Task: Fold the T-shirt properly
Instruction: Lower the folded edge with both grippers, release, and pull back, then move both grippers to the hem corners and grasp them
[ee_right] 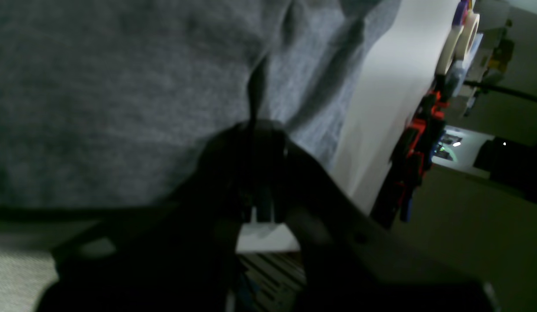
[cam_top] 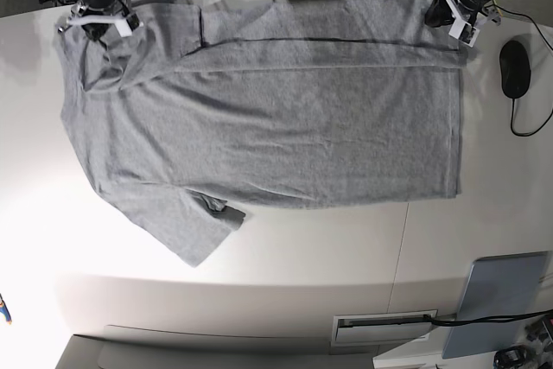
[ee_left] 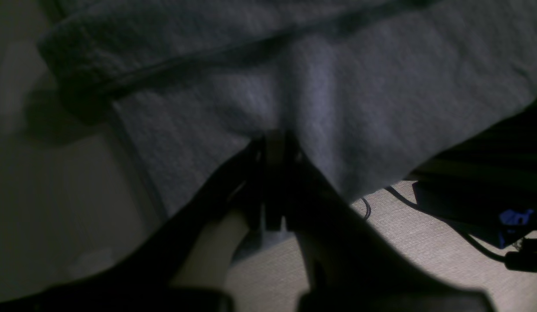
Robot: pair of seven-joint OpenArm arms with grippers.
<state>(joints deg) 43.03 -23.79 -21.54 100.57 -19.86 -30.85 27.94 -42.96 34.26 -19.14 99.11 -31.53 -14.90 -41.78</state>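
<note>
Grey T-shirt [cam_top: 276, 110] spread plain side up across the white counter [cam_top: 285, 265], left gripper [cam_top: 455, 16] at 2 o'clock, jaws clenched on the hem corner, right gripper [cam_top: 102, 16] at 10 o'clock, jaws pinching shoulder fabric, black mouse [cam_top: 514, 68] at 3 o'clock

The T-shirt [cam_top: 276, 127] is matt heather-grey knit cloth, its weave fuzzy and faintly flecked in both wrist views, soft creases running through it. The worktop [cam_top: 285, 257] looks smooth, white and slightly sheeny under the light. Both grippers' jaws appear as dark matt plastic. The computer mouse [cam_top: 514, 69] is smooth black plastic.
</note>
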